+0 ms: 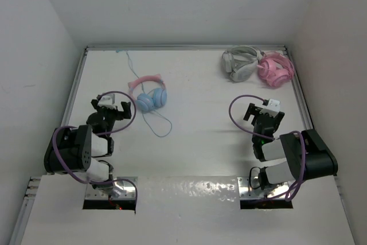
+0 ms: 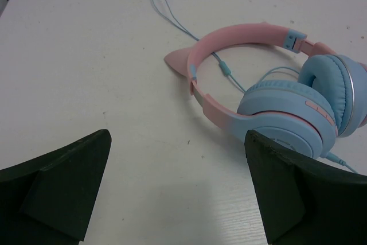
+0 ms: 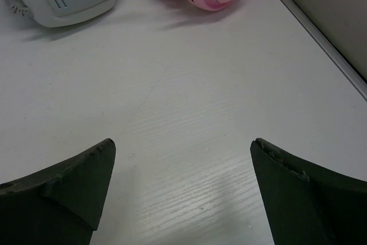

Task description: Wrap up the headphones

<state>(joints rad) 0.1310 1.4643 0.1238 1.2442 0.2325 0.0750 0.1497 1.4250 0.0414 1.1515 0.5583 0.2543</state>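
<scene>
The headphones point(image 1: 150, 93) lie left of centre, their cable point(image 1: 159, 124) trailing loose; the left gripper point(image 1: 113, 105), jaws spread wide, faces them from lower left, seemingly to reach them, while the right gripper point(image 1: 264, 113) stands equally open at right

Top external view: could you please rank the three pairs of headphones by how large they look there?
1. Blue-and-pink headphones: largest, though only by a small margin.
2 and 3. Grey-white headphones and all-pink headphones: side by side at the far right, too alike in size to rank.
</scene>
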